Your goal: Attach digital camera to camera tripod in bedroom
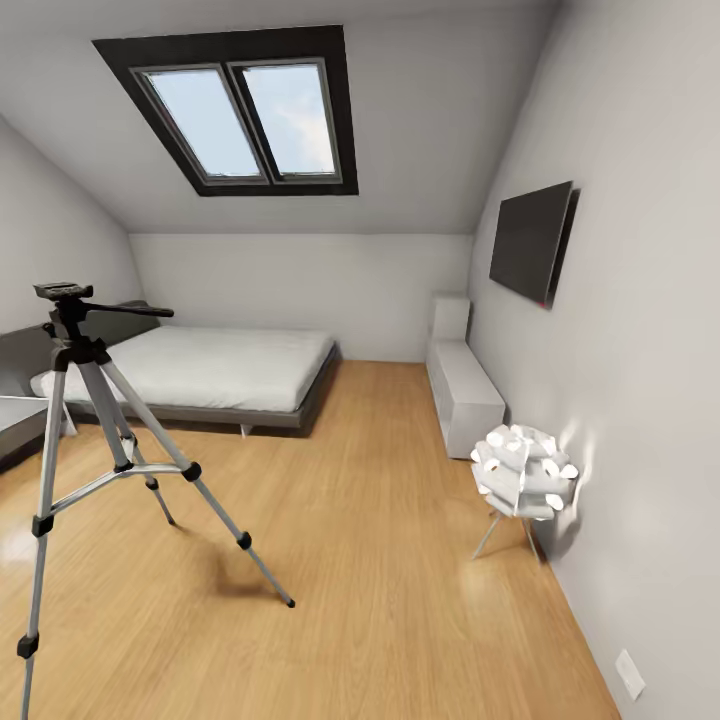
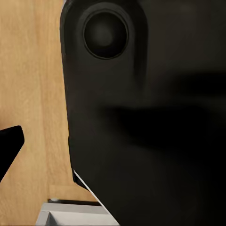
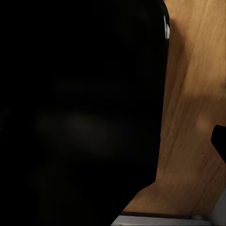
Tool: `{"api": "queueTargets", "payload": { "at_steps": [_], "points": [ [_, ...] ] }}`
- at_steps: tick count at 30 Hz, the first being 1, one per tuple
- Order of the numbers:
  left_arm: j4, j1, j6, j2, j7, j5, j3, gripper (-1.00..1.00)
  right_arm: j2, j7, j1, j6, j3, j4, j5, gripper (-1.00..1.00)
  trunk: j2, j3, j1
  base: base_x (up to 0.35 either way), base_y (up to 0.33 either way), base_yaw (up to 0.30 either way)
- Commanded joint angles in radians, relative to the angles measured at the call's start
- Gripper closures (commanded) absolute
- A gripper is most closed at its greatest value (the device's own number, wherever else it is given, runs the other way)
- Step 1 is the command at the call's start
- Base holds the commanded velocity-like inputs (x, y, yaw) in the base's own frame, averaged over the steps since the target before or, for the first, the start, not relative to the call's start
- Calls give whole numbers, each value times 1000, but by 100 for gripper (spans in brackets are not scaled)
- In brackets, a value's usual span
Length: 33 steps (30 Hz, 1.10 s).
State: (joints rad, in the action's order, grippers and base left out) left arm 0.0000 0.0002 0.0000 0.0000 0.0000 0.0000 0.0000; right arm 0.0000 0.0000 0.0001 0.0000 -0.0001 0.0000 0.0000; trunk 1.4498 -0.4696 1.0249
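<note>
The camera tripod [image 1: 100,400] stands on the wooden floor at the left of the head view, its silver legs spread. Its black head plate [image 1: 62,291] is bare, and the long black handle [image 1: 130,310] points right. The digital camera is out of view. In the left wrist view, one black finger [image 2: 8,147] pokes in beside a dark rounded part of my own body [image 2: 150,117]. The right wrist view has a black finger [image 3: 220,141] at its edge, next to the same kind of dark bulk [image 3: 80,113]. Neither view lets me judge how the jaws stand.
The low grey bed [image 1: 210,365] lies behind the tripod under the skylight [image 1: 245,115]. A white cabinet [image 1: 465,385], a wall screen [image 1: 530,240] and a white floor lamp [image 1: 522,470] line the right wall. Grey furniture [image 1: 15,420] sits at the far left.
</note>
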Motion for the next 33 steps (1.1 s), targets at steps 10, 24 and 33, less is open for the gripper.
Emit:
{"api": "queueTargets", "payload": {
  "at_steps": [10, 24, 33],
  "points": [
    [1, -2, -2, 5, -4, 5, 2, -100, -3, 0, 4, 1, 12, 0, -1, -100, 0, 0, 0, 0, 0, 0],
    [1, -2, -2, 5, -4, 5, 2, -100, -3, 0, 4, 1, 12, 0, -1, -100, 0, 0, 0, 0, 0, 0],
    [1, -2, -2, 5, -4, 5, 2, -100, -3, 0, 4, 1, 12, 0, -1, -100, 0, 0, 0, 0, 0, 0]
  ]
}}
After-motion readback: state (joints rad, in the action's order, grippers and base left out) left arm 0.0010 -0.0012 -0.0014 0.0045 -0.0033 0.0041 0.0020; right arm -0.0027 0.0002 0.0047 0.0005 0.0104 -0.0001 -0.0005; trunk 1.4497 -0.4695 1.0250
